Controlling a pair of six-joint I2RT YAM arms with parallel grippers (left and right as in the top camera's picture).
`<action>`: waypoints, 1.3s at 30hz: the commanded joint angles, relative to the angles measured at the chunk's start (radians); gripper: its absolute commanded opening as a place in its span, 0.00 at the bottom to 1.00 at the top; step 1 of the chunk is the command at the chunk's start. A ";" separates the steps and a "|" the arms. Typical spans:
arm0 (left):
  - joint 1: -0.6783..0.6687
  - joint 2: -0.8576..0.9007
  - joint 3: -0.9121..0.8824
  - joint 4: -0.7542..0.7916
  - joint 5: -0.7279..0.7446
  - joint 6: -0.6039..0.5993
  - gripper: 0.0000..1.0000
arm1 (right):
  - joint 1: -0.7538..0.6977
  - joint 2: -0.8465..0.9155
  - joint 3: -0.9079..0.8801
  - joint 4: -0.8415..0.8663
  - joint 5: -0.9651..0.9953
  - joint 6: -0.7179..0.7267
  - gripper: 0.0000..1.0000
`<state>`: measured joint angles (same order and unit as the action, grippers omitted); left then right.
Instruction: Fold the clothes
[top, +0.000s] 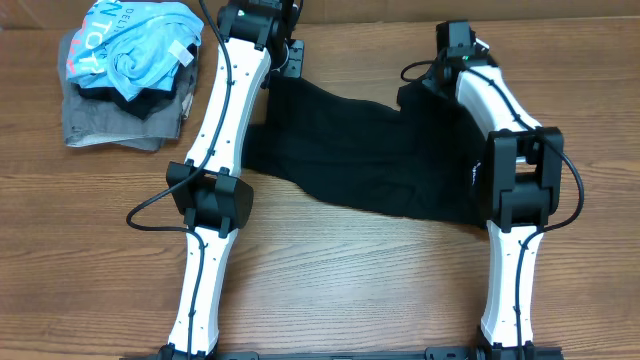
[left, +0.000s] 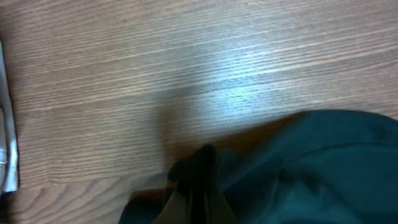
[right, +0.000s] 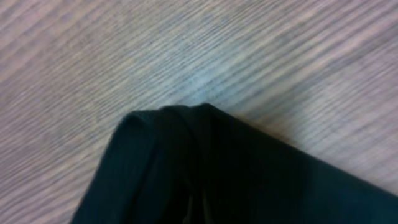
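Note:
The black shirt (top: 370, 150) lies stretched across the far middle of the table, bunched along its front edge. My left gripper (top: 283, 68) is at its far left corner. In the left wrist view the fingers (left: 200, 205) are shut on a pinch of the dark fabric (left: 311, 162). My right gripper (top: 420, 88) is at the far right corner. In the right wrist view the shirt (right: 249, 180) drapes over the fingers (right: 199, 211), which look shut on it. A small white mark (top: 467, 172) shows near the shirt's right edge.
A pile of clothes sits at the far left corner: a light blue garment with lettering (top: 135, 45) on top of a grey folded one (top: 110, 120). Both white arms reach over the wooden table (top: 350, 270) from its front edge.

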<state>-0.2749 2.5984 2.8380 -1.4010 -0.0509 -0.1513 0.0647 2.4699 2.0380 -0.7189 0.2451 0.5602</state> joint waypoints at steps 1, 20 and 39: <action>0.032 -0.011 0.024 0.006 -0.020 -0.006 0.04 | -0.041 -0.026 0.172 -0.135 -0.123 -0.061 0.04; 0.117 -0.011 0.025 -0.084 -0.019 0.024 0.04 | -0.172 -0.095 0.612 -0.975 -0.298 -0.177 0.04; 0.127 -0.010 0.024 -0.183 -0.007 0.071 0.04 | -0.181 -0.464 -0.083 -0.917 -0.247 -0.163 0.04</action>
<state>-0.1551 2.5984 2.8380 -1.5726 -0.0532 -0.1192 -0.1120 2.0556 2.0724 -1.6615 -0.0319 0.3923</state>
